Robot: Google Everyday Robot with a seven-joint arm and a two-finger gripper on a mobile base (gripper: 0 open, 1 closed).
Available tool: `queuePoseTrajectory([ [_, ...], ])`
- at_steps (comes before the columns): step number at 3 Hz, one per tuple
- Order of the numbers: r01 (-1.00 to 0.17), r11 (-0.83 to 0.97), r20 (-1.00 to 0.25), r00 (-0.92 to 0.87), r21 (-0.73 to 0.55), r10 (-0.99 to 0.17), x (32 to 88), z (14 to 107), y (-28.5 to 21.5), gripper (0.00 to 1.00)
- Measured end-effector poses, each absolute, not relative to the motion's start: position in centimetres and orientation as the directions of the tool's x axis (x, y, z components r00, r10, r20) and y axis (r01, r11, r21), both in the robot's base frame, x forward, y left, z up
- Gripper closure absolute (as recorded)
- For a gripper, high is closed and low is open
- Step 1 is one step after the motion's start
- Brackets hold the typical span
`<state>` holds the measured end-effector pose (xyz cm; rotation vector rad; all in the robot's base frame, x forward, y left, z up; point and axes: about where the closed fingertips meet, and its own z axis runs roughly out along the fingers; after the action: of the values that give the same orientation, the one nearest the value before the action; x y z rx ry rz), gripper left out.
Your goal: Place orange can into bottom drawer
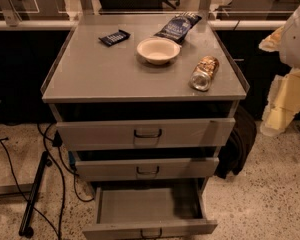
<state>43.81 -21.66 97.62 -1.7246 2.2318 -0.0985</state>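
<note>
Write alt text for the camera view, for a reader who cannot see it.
An orange can lies on its side atop a grey cabinet beside a white bowl; the bottom drawer stands open, and the gripper hangs at the right edge.

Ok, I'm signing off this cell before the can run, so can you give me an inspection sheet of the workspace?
Surface: grey cabinet top, flat, with raised side edges.
Job's things: orange can lying on its side near the top's front right corner; bottom drawer pulled open, grey tray showing.
Clutter: white bowl, dark blue snack bag and small dark wrapped bar, all further back than the can.
Grippers: end effector off the cabinet's right side, apart from the can.
Cables: black cables on the floor left of the cabinet.
Surroundings: speckled floor; dark bundle against the cabinet's right side; glass partition behind.
</note>
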Motion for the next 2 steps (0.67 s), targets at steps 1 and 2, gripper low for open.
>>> queuePoseTrajectory([
  [1,-0.931,0.27,-0.207,-0.222,-0.246,-0.953,43.8,97.6,-21.7,0.0],
  [2,-0.919,0.287,-0.22,-0.23,-0.272,-0.948,45.0,98.0,-21.7,0.0],
])
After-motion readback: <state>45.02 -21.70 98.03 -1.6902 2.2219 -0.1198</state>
